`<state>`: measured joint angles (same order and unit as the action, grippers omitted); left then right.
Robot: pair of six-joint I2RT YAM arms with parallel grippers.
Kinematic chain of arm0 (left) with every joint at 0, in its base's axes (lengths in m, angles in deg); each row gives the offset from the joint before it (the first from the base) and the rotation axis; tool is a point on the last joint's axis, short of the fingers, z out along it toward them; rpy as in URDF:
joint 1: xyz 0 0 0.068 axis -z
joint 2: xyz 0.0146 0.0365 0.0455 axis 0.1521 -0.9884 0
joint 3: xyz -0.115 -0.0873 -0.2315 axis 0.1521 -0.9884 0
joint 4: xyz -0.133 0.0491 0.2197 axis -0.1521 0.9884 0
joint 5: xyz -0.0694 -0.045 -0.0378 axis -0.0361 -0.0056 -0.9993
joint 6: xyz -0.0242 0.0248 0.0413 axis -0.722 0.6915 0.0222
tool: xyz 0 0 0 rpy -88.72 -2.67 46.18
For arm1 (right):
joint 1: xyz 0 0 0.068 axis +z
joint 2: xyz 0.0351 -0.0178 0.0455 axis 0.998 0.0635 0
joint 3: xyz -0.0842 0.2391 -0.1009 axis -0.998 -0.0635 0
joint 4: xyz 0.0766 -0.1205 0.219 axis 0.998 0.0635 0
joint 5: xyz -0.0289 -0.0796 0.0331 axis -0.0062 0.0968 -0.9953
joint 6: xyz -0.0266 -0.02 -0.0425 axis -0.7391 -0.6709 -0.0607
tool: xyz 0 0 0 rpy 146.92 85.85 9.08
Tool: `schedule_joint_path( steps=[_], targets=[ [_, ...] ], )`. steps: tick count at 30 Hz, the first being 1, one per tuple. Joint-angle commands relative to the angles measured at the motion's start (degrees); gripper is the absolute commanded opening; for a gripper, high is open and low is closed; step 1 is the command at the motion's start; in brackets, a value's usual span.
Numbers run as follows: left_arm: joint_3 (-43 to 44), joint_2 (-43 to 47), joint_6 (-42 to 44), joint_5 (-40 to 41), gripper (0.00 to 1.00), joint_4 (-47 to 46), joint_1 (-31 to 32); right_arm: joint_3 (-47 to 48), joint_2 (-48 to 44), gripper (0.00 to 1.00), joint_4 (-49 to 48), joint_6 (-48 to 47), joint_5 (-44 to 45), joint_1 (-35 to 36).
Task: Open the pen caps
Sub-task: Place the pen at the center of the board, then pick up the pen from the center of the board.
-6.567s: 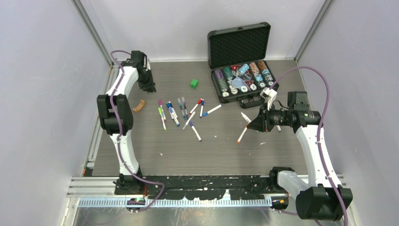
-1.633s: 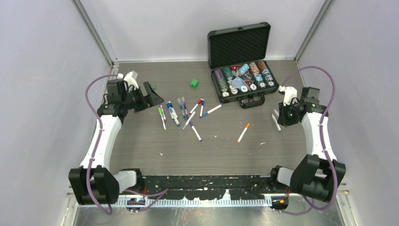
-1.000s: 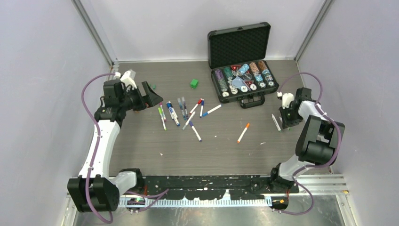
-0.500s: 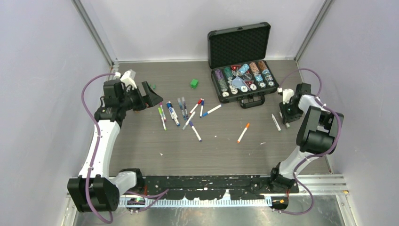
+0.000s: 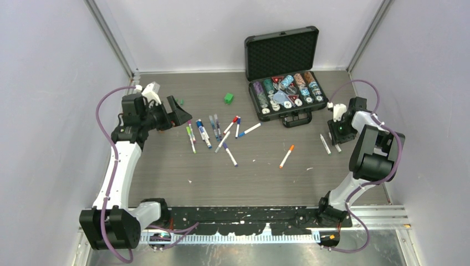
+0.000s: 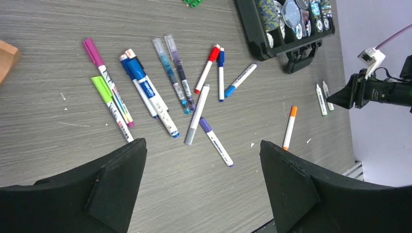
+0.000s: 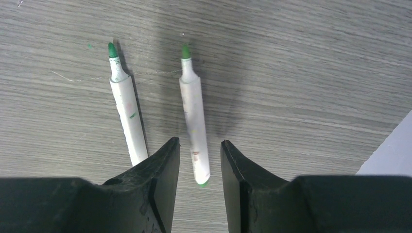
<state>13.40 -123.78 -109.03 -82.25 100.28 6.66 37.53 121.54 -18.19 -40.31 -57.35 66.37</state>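
Observation:
Two white pens with bare green tips (image 7: 127,116) (image 7: 194,121) lie side by side near the table's right edge, seen from above as the pair of pens (image 5: 323,143). My right gripper (image 7: 199,141) (image 5: 336,134) is low over them and open. The rear end of the right-hand pen sits between its jaws with a gap on each side. My left gripper (image 6: 201,143) (image 5: 180,112) hangs wide open and holds nothing, left of a cluster of capped pens (image 5: 213,133). In that cluster are a magenta cap (image 6: 92,51), a green cap (image 6: 102,87) and a red cap (image 6: 214,51). An orange-capped pen (image 6: 290,127) (image 5: 286,155) lies apart.
An open black case (image 5: 282,72) of poker chips stands at the back right, just behind my right arm. A small green cube (image 5: 228,98) lies behind the pens. A brown block (image 6: 6,56) sits at the far left. Walls close in on both sides.
My right gripper's jaws have spread apart and let go of a green-tipped pen, which now lies on the table beside the other one. The left arm has moved up and sideways, and its gripper has opened wide.

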Motion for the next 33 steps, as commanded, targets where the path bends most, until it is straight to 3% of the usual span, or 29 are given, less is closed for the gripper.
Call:
schedule_joint_path(
  steps=[1, 8, 12, 20, 23, 28, 33],
  targets=[
    [1.46, 1.05, 1.04, -0.67, 0.89, -1.47, 0.31, 1.95, -2.56, 0.42, -0.4, 0.92, 0.39, -0.22],
    [1.11, -0.15, 0.51, -1.67, 1.0, -1.63, 0.17, 4.14, -12.36, 0.42, 4.68, 3.7, -4.87, -0.17],
    [1.17, -0.35, 0.82, -0.49, 1.0, -0.91, 0.12, 3.91, -20.09, 0.43, 8.8, 7.34, -12.87, -0.18],
    [-0.43, -3.53, -1.99, -9.52, 1.0, -5.85, 2.42, -0.34, -35.41, 0.47, 10.26, 17.16, -33.05, -0.14],
    [0.77, -5.41, -0.74, -7.37, 1.0, -3.24, 8.02, -3.47, -38.17, 0.47, 8.65, 18.78, -40.44, -0.14],
    [1.08, -7.45, -2.69, -3.38, 1.0, -0.33, 17.31, -7.72, -41.42, 0.5, 3.61, 22.62, -45.49, -0.14],
    [1.06, -8.57, -7.35, 10.33, 1.0, -0.54, 32.8, -8.8, -42.58, 0.51, 4.28, 23.23, -44.62, -0.17]
  ],
)
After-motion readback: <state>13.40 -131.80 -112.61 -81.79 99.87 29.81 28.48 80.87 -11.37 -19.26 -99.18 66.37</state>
